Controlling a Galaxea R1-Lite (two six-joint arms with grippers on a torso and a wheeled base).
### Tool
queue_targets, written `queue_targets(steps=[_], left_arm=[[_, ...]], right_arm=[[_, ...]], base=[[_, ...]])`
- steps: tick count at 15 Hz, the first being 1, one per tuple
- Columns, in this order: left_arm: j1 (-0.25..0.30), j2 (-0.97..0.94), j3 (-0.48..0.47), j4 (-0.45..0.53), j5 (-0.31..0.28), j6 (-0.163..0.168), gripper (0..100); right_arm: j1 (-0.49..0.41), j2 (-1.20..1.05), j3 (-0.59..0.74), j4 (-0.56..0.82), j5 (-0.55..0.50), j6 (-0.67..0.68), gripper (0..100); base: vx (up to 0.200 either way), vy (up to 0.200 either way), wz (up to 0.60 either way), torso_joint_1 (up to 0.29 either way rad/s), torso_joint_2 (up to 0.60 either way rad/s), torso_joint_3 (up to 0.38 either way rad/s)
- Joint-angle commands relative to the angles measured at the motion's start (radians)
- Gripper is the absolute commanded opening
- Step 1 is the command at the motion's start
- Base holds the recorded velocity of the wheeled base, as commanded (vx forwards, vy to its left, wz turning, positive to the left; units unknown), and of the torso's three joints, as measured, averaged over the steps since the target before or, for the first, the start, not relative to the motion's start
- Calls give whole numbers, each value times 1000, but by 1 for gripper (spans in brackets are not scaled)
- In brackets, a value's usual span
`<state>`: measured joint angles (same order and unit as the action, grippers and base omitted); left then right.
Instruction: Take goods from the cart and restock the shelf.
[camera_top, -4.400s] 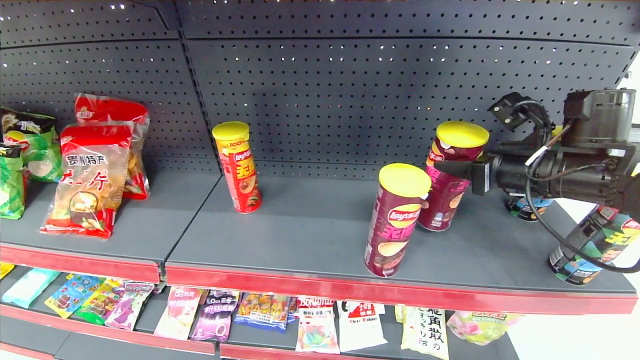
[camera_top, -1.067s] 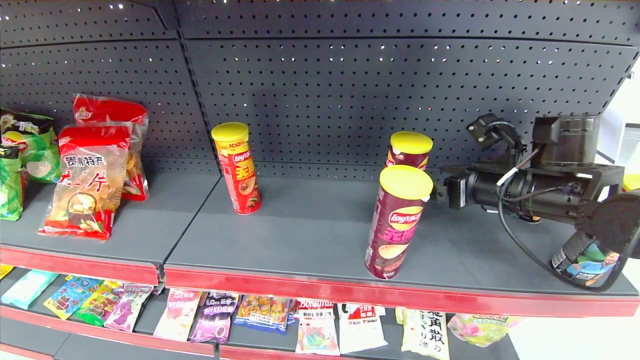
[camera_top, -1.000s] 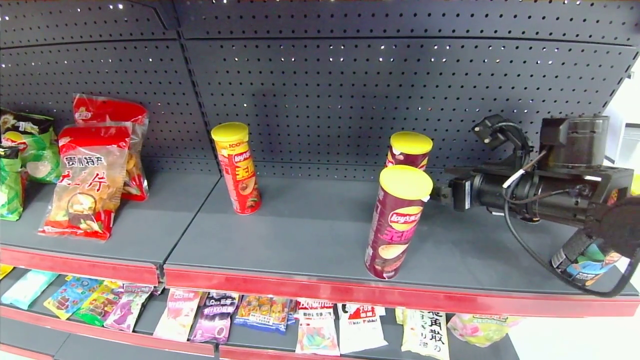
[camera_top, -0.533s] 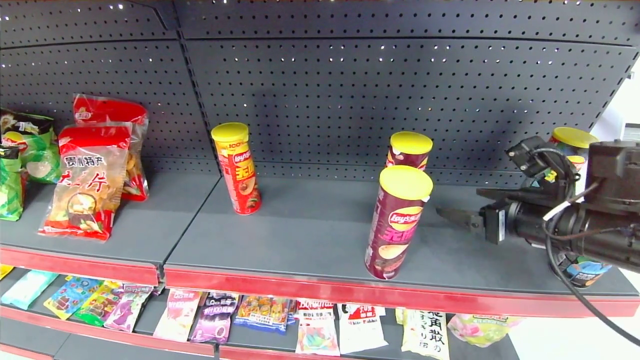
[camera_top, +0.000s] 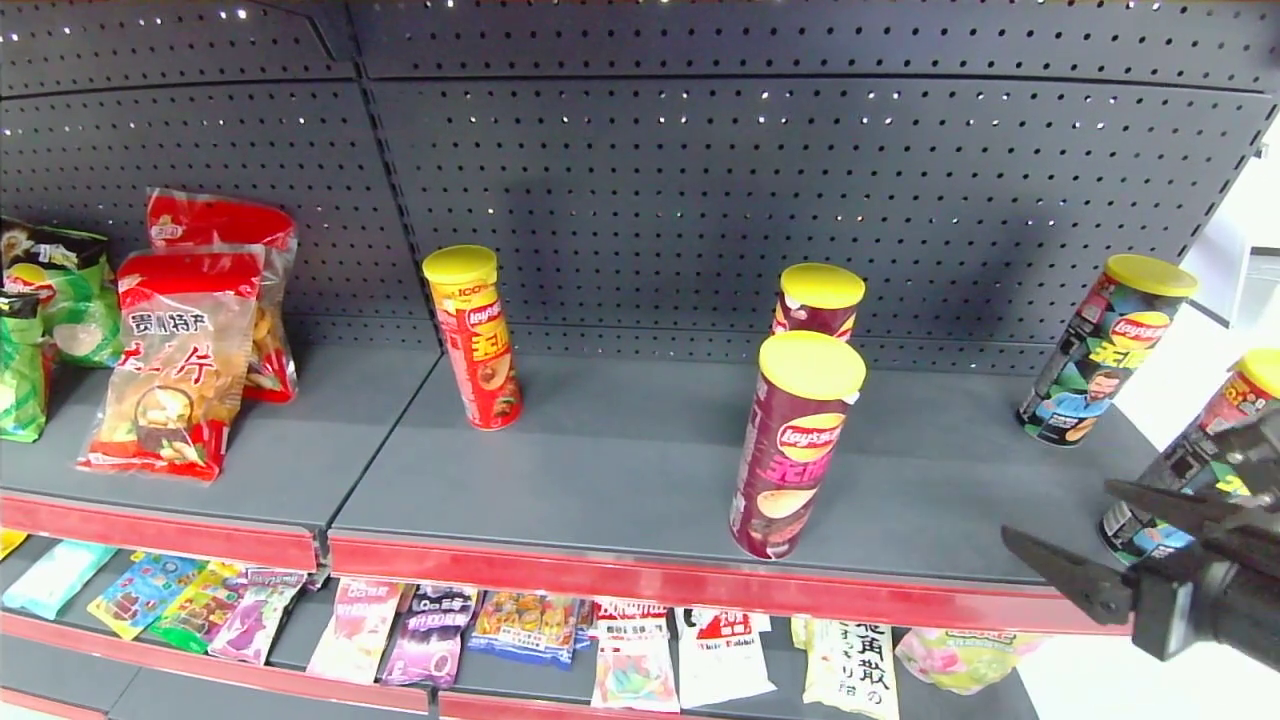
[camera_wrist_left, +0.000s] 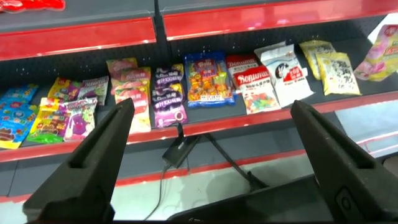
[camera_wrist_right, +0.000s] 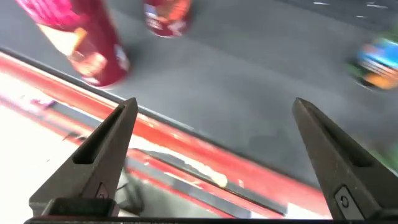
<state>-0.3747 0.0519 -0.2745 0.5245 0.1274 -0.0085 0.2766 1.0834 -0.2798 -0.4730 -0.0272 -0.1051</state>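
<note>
Right tool (camera_top: 1058, 512) sits just off the shelf's (camera_top: 620, 460) red front edge at the right end, fingers spread wide apart. The two purple chip cans stand upright mid-shelf, front purple can (camera_top: 795, 445) near the edge and back purple can (camera_top: 817, 300) right behind it. Left tool (camera_wrist_left: 212, 104) is wide apart too, facing the candy bags (camera_wrist_left: 205, 81) one level down.

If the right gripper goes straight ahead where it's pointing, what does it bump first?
Probably the shelf: the right gripper aims at its grey board; the front purple can stands aside. Depth is unclear.
</note>
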Motion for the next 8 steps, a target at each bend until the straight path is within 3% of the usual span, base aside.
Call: queue_targets(steps=[1,4,8], left_arm=[[0,65,0,0,3,-1,100],[-1,135,0,-20,0,-4,100],[-1,206,55,-135,-5,-4,100]], right_arm=[[-34,-267,87,53,-94,1,100],[-217,-528,87,332,-69,2,100],[-235,-833,79,631,-37,-5,100]], base=[[0,0,0,0,0,0],[0,0,0,0,0,0],[0,0,0,0,0,0]])
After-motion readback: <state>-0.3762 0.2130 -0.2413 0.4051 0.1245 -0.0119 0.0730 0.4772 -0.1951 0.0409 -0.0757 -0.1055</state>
